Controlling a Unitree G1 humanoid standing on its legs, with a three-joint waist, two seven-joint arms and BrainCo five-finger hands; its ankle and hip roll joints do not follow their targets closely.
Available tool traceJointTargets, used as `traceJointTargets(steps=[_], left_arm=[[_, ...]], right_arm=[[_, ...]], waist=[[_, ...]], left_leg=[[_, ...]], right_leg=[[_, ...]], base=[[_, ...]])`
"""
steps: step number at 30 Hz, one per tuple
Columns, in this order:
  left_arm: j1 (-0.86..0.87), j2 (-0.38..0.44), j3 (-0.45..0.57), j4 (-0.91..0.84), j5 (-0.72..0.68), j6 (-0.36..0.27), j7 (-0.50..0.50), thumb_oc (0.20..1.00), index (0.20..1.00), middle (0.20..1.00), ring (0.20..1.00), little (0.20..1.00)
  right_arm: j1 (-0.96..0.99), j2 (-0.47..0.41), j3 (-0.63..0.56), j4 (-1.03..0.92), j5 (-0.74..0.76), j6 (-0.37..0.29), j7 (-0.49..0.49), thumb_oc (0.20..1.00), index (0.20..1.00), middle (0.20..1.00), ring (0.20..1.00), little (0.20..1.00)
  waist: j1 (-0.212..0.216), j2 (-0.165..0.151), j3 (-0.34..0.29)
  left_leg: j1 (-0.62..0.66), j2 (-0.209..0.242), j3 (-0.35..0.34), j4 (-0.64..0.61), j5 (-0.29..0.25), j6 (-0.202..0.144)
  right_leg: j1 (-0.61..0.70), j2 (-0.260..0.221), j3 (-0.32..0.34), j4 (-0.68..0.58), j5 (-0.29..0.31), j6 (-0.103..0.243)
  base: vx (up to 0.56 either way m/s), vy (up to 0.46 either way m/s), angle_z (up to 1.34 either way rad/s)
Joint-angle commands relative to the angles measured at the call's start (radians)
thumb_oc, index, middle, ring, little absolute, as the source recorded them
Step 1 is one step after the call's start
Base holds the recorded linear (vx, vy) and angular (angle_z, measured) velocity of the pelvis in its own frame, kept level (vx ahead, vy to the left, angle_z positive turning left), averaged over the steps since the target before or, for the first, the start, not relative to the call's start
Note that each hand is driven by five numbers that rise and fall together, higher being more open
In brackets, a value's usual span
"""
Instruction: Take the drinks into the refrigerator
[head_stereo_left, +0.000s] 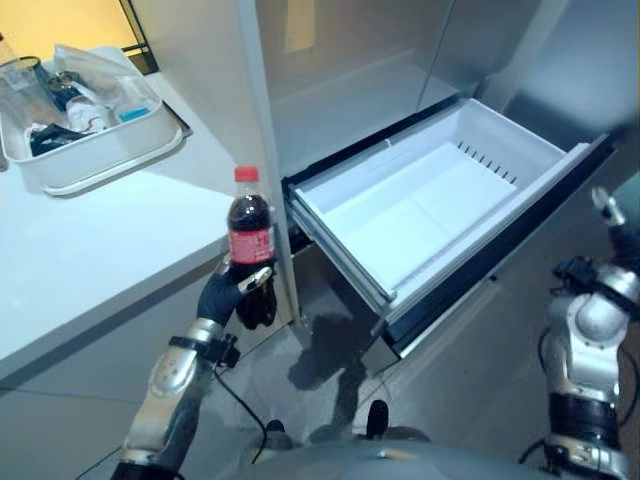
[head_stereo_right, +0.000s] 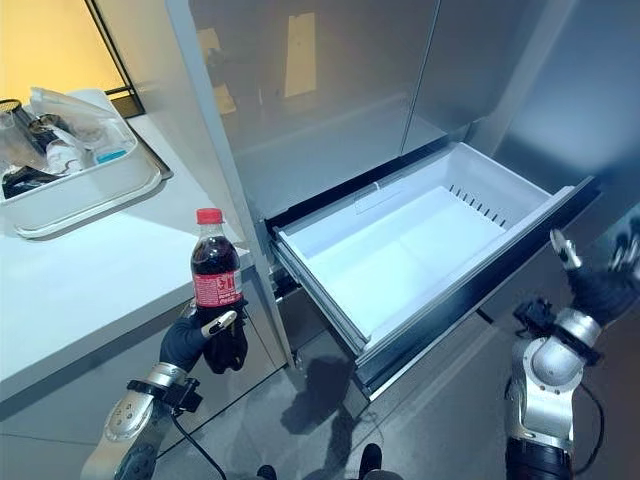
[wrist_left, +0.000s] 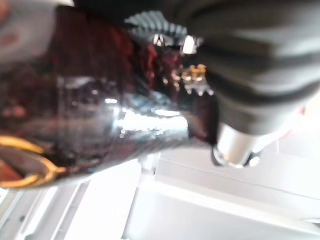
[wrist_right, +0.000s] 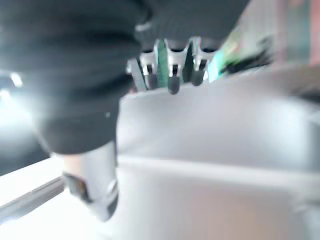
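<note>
A cola bottle with a red cap and red label stands upright in my left hand, whose fingers and thumb are curled round its lower half. It hangs just in front of the counter's edge, left of the refrigerator's pulled-out bottom drawer, which is white inside and holds nothing. In the left wrist view the dark bottle lies against the hand's cover. My right hand hovers off the drawer's right front corner with fingers spread, holding nothing.
A white counter runs along the left, carrying a white tray of several small items and a glass. The grey refrigerator doors above the drawer are closed. Grey floor lies below the drawer.
</note>
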Motion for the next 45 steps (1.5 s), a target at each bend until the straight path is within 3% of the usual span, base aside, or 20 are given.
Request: traceJointTargets(steps=[1, 4, 5, 8, 13, 14, 15, 18, 23, 26, 35, 45], left_arm=[[-0.080, -0.011, 0.060, -0.172, 0.018, -0.117, 0.004, 0.200, 0.200, 0.200, 0.200, 0.200], [-0.071, -0.005, 0.084, -0.173, 0.034, -0.126, 0.002, 0.200, 0.200, 0.200, 0.200, 0.200], [-0.069, 0.008, 0.095, -0.170, 0.047, -0.136, -0.004, 0.200, 0.200, 0.200, 0.200, 0.200], [-0.071, 0.028, 0.108, -0.176, 0.061, -0.149, -0.023, 0.200, 0.200, 0.200, 0.200, 0.200], [-0.110, 0.124, 0.100, -0.206, 0.055, -0.184, -0.072, 0.200, 0.200, 0.200, 0.200, 0.200], [-0.121, 0.160, 0.081, -0.221, 0.028, -0.195, -0.107, 0.200, 0.200, 0.200, 0.200, 0.200], [-0.121, 0.159, 0.083, -0.220, 0.027, -0.196, -0.109, 0.200, 0.200, 0.200, 0.200, 0.200], [-0.159, 0.217, 0.022, -0.203, 0.027, -0.219, -0.143, 0.200, 0.200, 0.200, 0.200, 0.200], [-0.257, 0.232, -0.091, -0.096, 0.011, -0.235, -0.158, 0.200, 0.200, 0.200, 0.200, 0.200], [-0.299, 0.212, -0.142, -0.038, 0.010, -0.225, -0.163, 0.200, 0.200, 0.200, 0.200, 0.200], [-0.416, 0.178, -0.301, 0.062, 0.078, -0.185, -0.188, 0.200, 0.200, 0.200, 0.200, 0.200], [-0.520, 0.056, -0.441, 0.251, 0.187, -0.158, -0.132, 0.200, 0.200, 0.200, 0.200, 0.200]], right_arm=[[-0.074, -0.018, 0.002, -0.134, -0.026, -0.076, 0.075, 1.000, 1.000, 1.000, 1.000, 1.000], [-0.071, -0.063, 0.054, -0.186, 0.011, -0.083, 0.193, 1.000, 1.000, 1.000, 1.000, 1.000], [-0.063, -0.121, 0.097, -0.199, 0.040, -0.068, 0.268, 1.000, 1.000, 1.000, 1.000, 1.000], [-0.064, -0.192, 0.135, -0.191, 0.125, -0.063, 0.368, 1.000, 1.000, 1.000, 1.000, 1.000], [-0.097, -0.373, 0.323, -0.041, 0.349, 0.004, 0.596, 1.000, 1.000, 1.000, 1.000, 1.000], [-0.127, -0.457, 0.409, 0.024, 0.424, 0.034, 0.690, 1.000, 1.000, 1.000, 1.000, 1.000], [-0.133, -0.459, 0.412, 0.030, 0.428, 0.032, 0.693, 1.000, 1.000, 1.000, 1.000, 1.000], [-0.208, -0.514, 0.570, 0.143, 0.553, 0.081, 0.832, 1.000, 1.000, 1.000, 1.000, 1.000], [-0.380, -0.452, 0.808, 0.343, 0.592, 0.133, 0.922, 1.000, 1.000, 1.000, 1.000, 1.000], [-0.418, -0.395, 0.856, 0.384, 0.591, 0.144, 0.938, 1.000, 1.000, 1.000, 1.000, 1.000], [-0.482, -0.200, 0.910, 0.368, 0.554, 0.148, 0.922, 1.000, 1.000, 1.000, 1.000, 1.000], [-0.585, 0.027, 0.976, 0.461, 0.511, 0.141, 0.854, 1.000, 1.000, 1.000, 1.000, 1.000]], waist=[[0.006, 0.003, -0.041], [0.014, -0.001, -0.042], [0.020, -0.007, -0.044], [0.026, -0.010, -0.047], [0.053, -0.025, -0.056], [0.067, -0.030, -0.061], [0.065, -0.029, -0.060], [0.078, -0.030, -0.065], [0.087, -0.021, -0.071], [0.088, -0.016, -0.073], [0.085, 0.001, -0.074], [0.087, 0.011, -0.080]], left_leg=[[-0.006, -0.079, -0.036, 0.001, -0.084, 0.097], [-0.004, -0.079, -0.036, 0.001, -0.082, 0.096], [-0.005, -0.079, -0.036, 0.001, -0.080, 0.093], [-0.004, -0.078, -0.038, 0.001, -0.079, 0.092], [-0.005, -0.078, -0.044, 0.001, -0.071, 0.082], [-0.006, -0.077, -0.046, 0.001, -0.069, 0.078], [-0.005, -0.077, -0.045, 0.001, -0.070, 0.078], [-0.004, -0.078, -0.048, 0.001, -0.067, 0.074], [0.002, -0.078, -0.050, 0.001, -0.067, 0.071], [0.006, -0.078, -0.051, 0.001, -0.067, 0.071], [0.010, -0.076, -0.058, 0.001, -0.066, 0.073], [0.015, -0.070, -0.059, 0.001, -0.067, 0.074]], right_leg=[[0.003, 0.013, -0.024, 0.110, -0.071, 0.027], [0.004, 0.013, -0.027, 0.112, -0.072, 0.025], [0.004, 0.012, -0.029, 0.112, -0.071, 0.025], [0.005, 0.012, -0.033, 0.115, -0.072, 0.025], [0.011, 0.009, -0.049, 0.117, -0.070, 0.025], [0.015, 0.006, -0.055, 0.116, -0.069, 0.025], [0.015, 0.007, -0.055, 0.116, -0.069, 0.025], [0.019, 0.005, -0.062, 0.116, -0.068, 0.026], [0.025, 0.002, -0.070, 0.124, -0.072, 0.025], [0.027, 0.002, -0.071, 0.127, -0.074, 0.025], [0.031, 0.000, -0.076, 0.131, -0.081, 0.023], [0.040, 0.000, -0.076, 0.129, -0.090, 0.020]], base=[[0.00, 0.000, 0.00], [0.00, 0.000, 0.00], [0.00, 0.000, 0.00], [0.00, 0.000, 0.00], [-0.01, -0.019, 0.01], [-0.01, -0.020, 0.04], [-0.02, -0.015, 0.05], [-0.01, -0.006, 0.03], [0.00, 0.005, 0.05], [0.01, 0.007, 0.07], [0.00, 0.001, 0.00], [0.00, 0.000, 0.00]])
